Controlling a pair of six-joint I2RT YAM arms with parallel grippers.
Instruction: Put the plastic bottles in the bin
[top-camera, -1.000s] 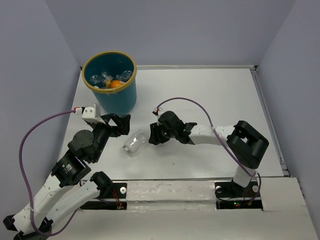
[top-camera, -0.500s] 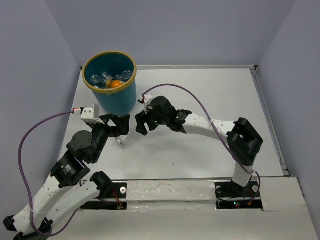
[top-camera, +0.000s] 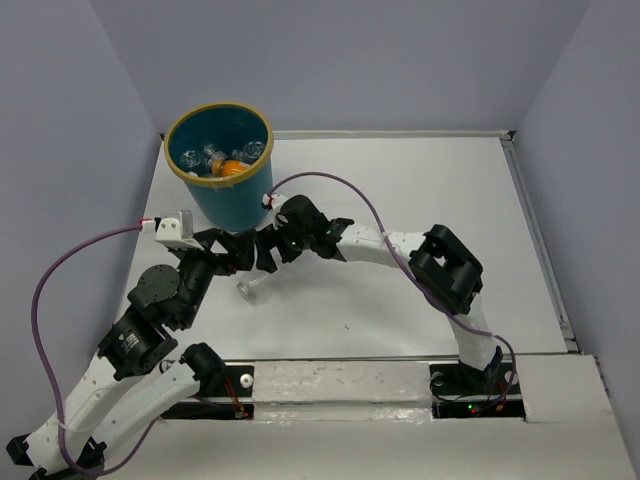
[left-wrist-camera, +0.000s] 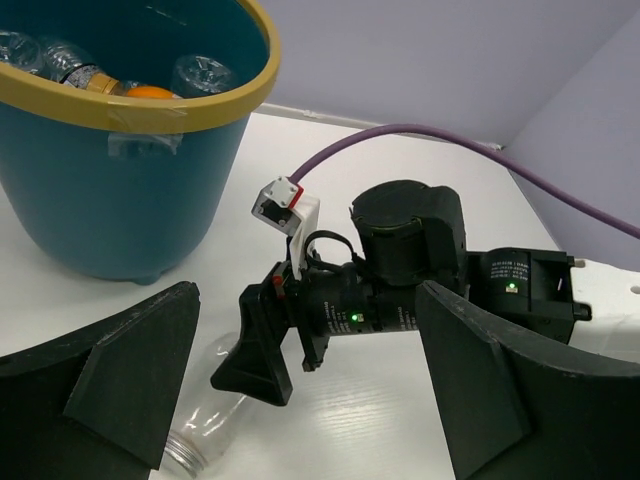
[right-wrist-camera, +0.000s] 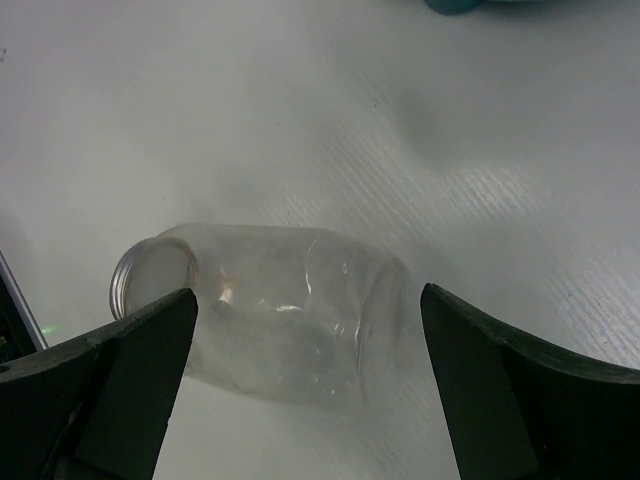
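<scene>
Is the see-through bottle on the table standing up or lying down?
Lying down. The clear bottle rests on its side on the white table, its capless mouth pointing sideways.

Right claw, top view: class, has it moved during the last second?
Yes. The right claw has moved left, toward the bin, and now sits close to the bin's base.
</scene>
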